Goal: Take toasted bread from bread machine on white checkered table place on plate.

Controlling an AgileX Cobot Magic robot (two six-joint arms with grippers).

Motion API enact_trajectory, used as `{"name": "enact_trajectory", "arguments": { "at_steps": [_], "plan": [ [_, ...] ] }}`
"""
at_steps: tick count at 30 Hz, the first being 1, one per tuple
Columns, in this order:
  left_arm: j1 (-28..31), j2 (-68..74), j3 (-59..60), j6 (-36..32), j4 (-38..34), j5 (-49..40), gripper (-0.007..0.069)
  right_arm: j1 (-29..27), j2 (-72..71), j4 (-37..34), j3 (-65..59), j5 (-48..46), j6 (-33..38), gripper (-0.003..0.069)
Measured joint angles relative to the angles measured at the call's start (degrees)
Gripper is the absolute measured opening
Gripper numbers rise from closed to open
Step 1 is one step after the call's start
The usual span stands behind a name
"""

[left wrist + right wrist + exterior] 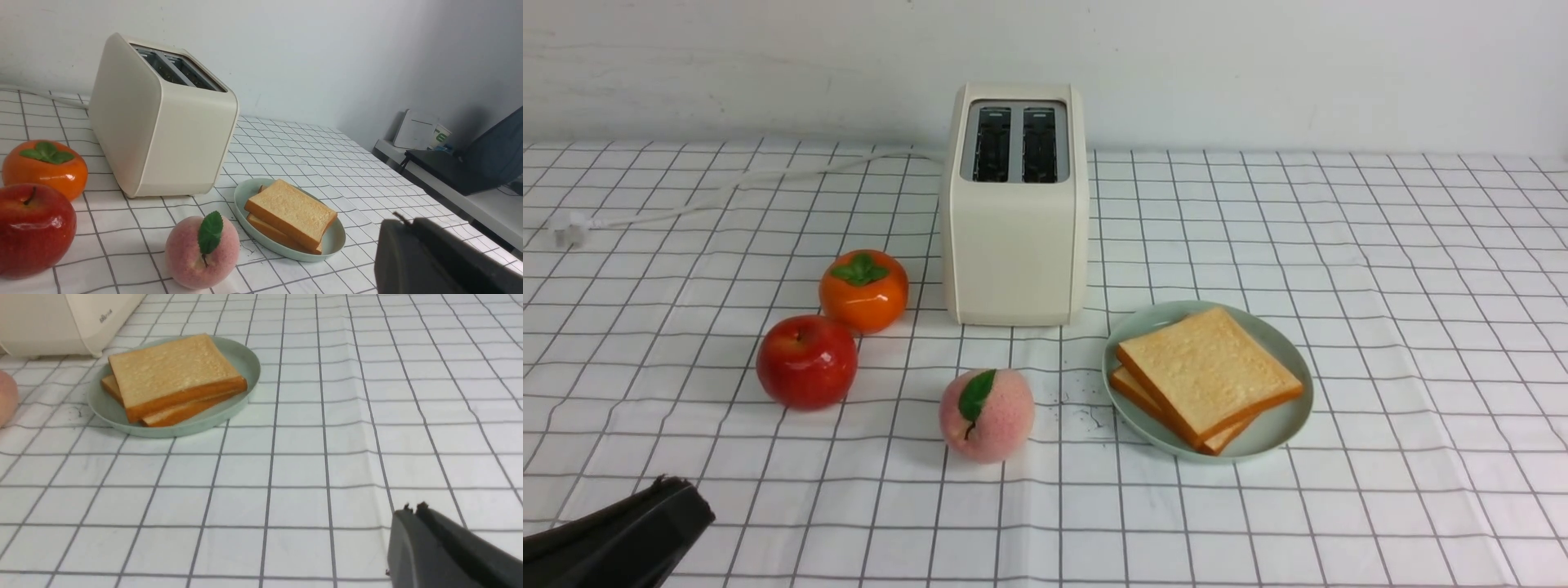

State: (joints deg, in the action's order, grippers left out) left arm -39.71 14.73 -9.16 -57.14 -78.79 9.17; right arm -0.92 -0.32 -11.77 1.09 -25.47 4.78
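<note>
Checkered surface [1380, 245] first, filling everything, a bit creased. Cream toaster [1015, 212] at the back centre, both slots looking empty, cord [727, 192] trailing off to the left. Mint plate [1286, 425] just in front and to the right of it, near but not touching. Toast [1209, 367] already there: two slices stacked flat, top one skewed a little off the lower, a corner pointing toward the near edge. So pretty much done by the look of it, nothing left to pull out.

Left of the plate, three fruits: apple [807, 361], persimmon [863, 290], peach [987, 415], plus some dark crumbs by the plate rim.

Left pincer [678, 494] only peeking in at the near left corner, tips together, holding nothing. Right pincer [412, 512] out of the front view entirely; in its wrist view pressed together too, empty, moving well above bare cloth. Toast lying ahead and off to the side from both, well apart, right arm on the plate's side so probably the nearer one.

Can't see deep into the slots, and most of each pincer cut off at the frame edge.
</note>
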Motion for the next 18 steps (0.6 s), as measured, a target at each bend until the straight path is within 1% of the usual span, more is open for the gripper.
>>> {"name": "enact_trajectory", "arguments": {
  "at_steps": [5,10,18],
  "plan": [
    [0.00,0.00,0.00,0.00,-0.24,-0.07,0.0022,0.39,-0.24,0.40,-1.68,1.20,-0.42,-0.0021],
    [0.00,0.00,0.00,-0.10,-2.57,-0.06,0.0026,0.39,-0.24,-1.30,-1.68,1.20,-0.64,-0.0020],
    [0.00,0.00,0.00,-0.15,-7.73,-0.01,0.0035,0.39,-0.24,-1.52,-1.70,1.20,-0.68,-0.0016]
  ]
}}
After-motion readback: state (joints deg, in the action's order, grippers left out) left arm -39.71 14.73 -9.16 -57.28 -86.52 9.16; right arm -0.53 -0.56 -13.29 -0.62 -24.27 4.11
